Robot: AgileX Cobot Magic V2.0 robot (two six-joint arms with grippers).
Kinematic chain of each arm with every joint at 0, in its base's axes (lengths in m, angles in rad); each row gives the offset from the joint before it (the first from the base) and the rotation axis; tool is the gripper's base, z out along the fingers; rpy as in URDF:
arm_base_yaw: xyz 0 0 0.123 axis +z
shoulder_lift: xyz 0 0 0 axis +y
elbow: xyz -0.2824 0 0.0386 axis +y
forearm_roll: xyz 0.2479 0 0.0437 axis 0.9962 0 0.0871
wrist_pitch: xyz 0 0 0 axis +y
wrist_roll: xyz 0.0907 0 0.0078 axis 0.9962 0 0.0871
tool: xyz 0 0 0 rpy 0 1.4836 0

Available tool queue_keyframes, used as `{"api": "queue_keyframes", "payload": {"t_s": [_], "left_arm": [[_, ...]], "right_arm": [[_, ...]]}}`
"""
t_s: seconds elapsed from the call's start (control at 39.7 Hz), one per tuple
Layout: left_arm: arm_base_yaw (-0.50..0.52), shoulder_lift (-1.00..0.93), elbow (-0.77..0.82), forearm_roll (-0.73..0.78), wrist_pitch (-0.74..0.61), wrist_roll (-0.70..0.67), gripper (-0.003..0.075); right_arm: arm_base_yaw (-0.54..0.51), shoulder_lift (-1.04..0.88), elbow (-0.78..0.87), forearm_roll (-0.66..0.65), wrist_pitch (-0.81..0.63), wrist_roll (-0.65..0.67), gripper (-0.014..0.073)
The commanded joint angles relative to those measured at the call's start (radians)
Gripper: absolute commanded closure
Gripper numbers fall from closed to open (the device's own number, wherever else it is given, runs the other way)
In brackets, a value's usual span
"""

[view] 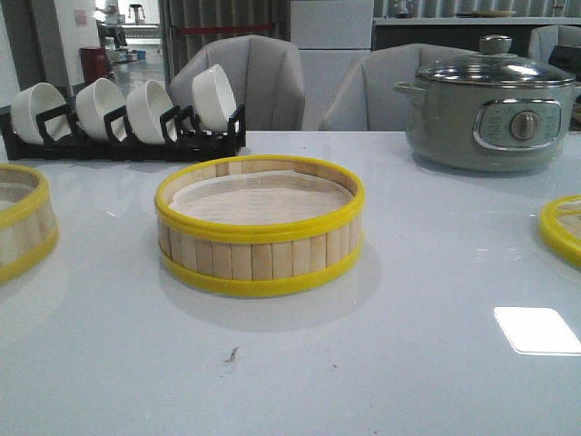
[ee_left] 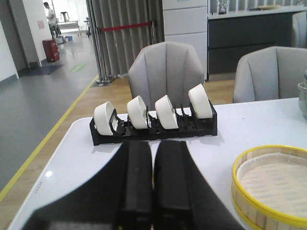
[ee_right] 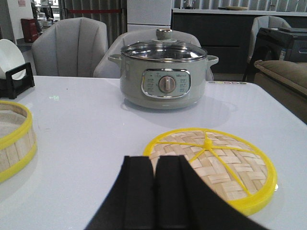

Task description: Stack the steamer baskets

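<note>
Both arms sit low and level over the white bench (view: pixel 381 363), neither showing in the front view. The left gripper (ee_left: pixel 152 191) points toward the far left, its black fingers (ee_left: pixel 136 182) pressed together, clenched on nothing, with the black rack (ee_left: pixel 153 130) of four white bowls (ee_left: pixel 137 112) beyond it. The right gripper (ee_right: pixel 154 191) mirrors that, fingers (ee_right: pixel 138 189) closed flat against each other and empty, aimed at the far right. One steamer basket (view: pixel 260 227) stands upright in the middle of the bench, a pale liner inside it. A second basket (view: pixel 23 222) sits at the left edge, only partly in view. The woven lid (ee_right: pixel 211 165) with its yellow knob lies flat on the right side, just beyond the right fingers, apart from them. Farther back on the right stands the grey-green electric pot (ee_right: pixel 164 76) under a glass lid; there are small markings around its dial, too small to read. Grey chairs (view: pixel 250 82) line the far edge.
</note>
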Motion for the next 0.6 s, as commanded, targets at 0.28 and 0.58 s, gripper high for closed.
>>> {"api": "queue_keyframes", "payload": {"t_s": [0.28, 0.58], "left_arm": [[-0.053, 0.531, -0.577, 0.049, 0.223, 0.002, 0.0634], [-0.053, 0.652, -0.588, 0.002, 0.221, 0.002, 0.0634]], "right_arm": [[-0.003, -0.021, -0.015, -0.004, -0.091, -0.011, 0.0566], [-0.003, -0.021, -0.015, -0.004, -0.091, -0.011, 0.0566]]}}
